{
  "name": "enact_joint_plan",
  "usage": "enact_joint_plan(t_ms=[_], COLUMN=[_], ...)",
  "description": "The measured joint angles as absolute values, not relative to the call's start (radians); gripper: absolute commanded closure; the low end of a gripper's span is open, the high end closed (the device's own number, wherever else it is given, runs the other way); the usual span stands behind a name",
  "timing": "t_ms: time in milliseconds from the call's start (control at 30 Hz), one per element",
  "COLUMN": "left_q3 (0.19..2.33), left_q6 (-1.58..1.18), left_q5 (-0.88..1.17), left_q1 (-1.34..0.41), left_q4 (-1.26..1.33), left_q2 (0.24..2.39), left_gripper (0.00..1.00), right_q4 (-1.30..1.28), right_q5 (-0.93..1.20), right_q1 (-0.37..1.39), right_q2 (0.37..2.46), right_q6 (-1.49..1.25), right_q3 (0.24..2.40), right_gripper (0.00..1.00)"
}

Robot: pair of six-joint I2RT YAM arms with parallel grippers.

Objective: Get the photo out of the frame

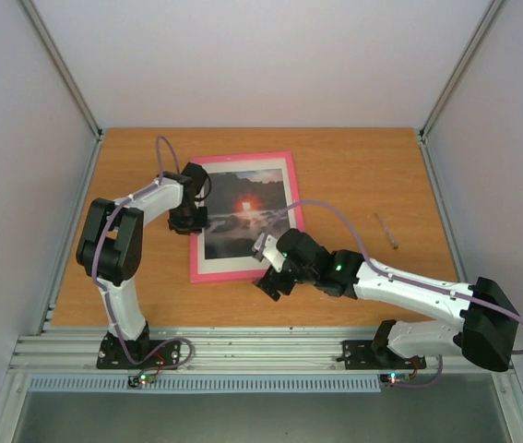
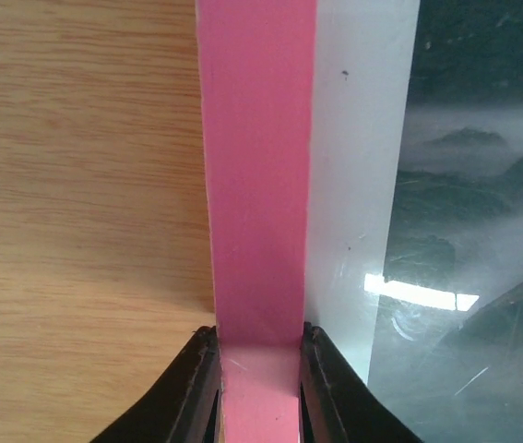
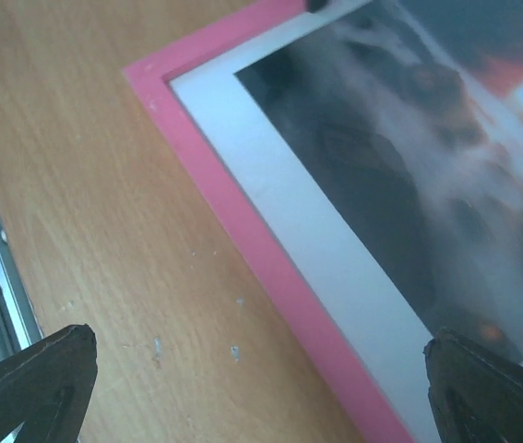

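The photo [image 1: 243, 210] lay face up inside the frame [image 1: 243, 157], sealed under a glossy pane [image 2: 464, 305] that threw back the ceiling light. A flat white border [image 2: 358, 185] ran between the print and the pink rail. The frame itself rested flat on the worktop [image 1: 362, 185].

Your left claw [image 1: 190, 224] was pinched across the frame's left rail. In the wrist view both fingers [image 2: 192, 388] pressed against the rail's two sides, one on the wood side and one on the border side. Your right claw [image 1: 268, 277] hung over the frame's near edge with its jaws spread wide and nothing between them.

You should have watched that left grip. The rail looked thin, smooth and hard-edged, so I judged that a lift from one side alone could let it slide out of the claw. It could also twist the whole rectangle. The print could only come out through the back, which faced down against the worktop. Turning the frame over with one narrow pinch risked dropping it on a corner. If the right claw came down too far inward from the near rail, its tips could scrape or smear the pane.

The worktop beside the frame was matt wood grain with a few pale specks. It would offer more friction than the frame's slick pink finish.
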State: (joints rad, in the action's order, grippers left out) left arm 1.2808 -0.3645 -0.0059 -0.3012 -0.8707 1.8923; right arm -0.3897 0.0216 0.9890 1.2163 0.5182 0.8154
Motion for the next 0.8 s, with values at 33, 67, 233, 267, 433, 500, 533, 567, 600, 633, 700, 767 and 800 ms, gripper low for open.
enact_joint_plan(t_ms=[33, 67, 233, 267, 433, 500, 533, 567, 600, 633, 700, 767, 800], left_q3=[1.281, 1.281, 1.281, 1.281, 1.281, 1.281, 1.281, 1.281, 1.281, 1.281, 1.281, 1.281, 1.281], left_q6=[-0.368, -0.370, -0.382, -0.385, -0.404, -0.413, -0.419, -0.422, -0.428, -0.435, -0.446, -0.456, -0.461], left_q5=[-0.003, -0.002, 0.006, 0.007, 0.012, 0.013, 0.014, 0.015, 0.017, 0.019, 0.020, 0.022, 0.023], left_q1=[-0.308, -0.313, -0.324, -0.325, -0.327, -0.329, -0.330, -0.332, -0.332, -0.332, -0.334, -0.336, -0.336], left_q4=[-0.871, -0.871, -0.875, -0.877, -0.886, -0.892, -0.895, -0.898, -0.901, -0.905, -0.910, -0.914, -0.917], left_q2=[1.891, 1.890, 1.877, 1.874, 1.854, 1.844, 1.838, 1.834, 1.829, 1.824, 1.814, 1.805, 1.798], left_gripper=[0.99, 0.99, 1.00, 1.00, 1.00, 1.00, 1.00, 1.00, 0.99, 1.00, 1.00, 0.99, 1.00], right_q4=[-0.362, -0.344, -0.250, -0.225, -0.171, -0.147, -0.136, -0.121, -0.105, -0.094, -0.056, -0.018, 0.000], right_q5=[0.009, 0.000, -0.070, -0.093, -0.186, -0.226, -0.245, -0.268, -0.291, -0.309, -0.353, -0.391, -0.408], right_q1=[1.009, 1.025, 1.095, 1.106, 1.164, 1.189, 1.199, 1.211, 1.222, 1.231, 1.251, 1.267, 1.273], right_q2=[1.216, 1.216, 1.231, 1.239, 1.291, 1.325, 1.340, 1.359, 1.378, 1.395, 1.429, 1.464, 1.481], right_q6=[0.555, 0.583, 0.716, 0.739, 0.808, 0.827, 0.833, 0.841, 0.849, 0.856, 0.874, 0.893, 0.902], right_q3=[0.794, 0.780, 0.738, 0.731, 0.711, 0.711, 0.711, 0.711, 0.711, 0.710, 0.705, 0.700, 0.697], right_gripper=[0.03, 0.02, 0.03, 0.04, 0.09, 0.11, 0.12, 0.12, 0.12, 0.12, 0.13, 0.13, 0.13])
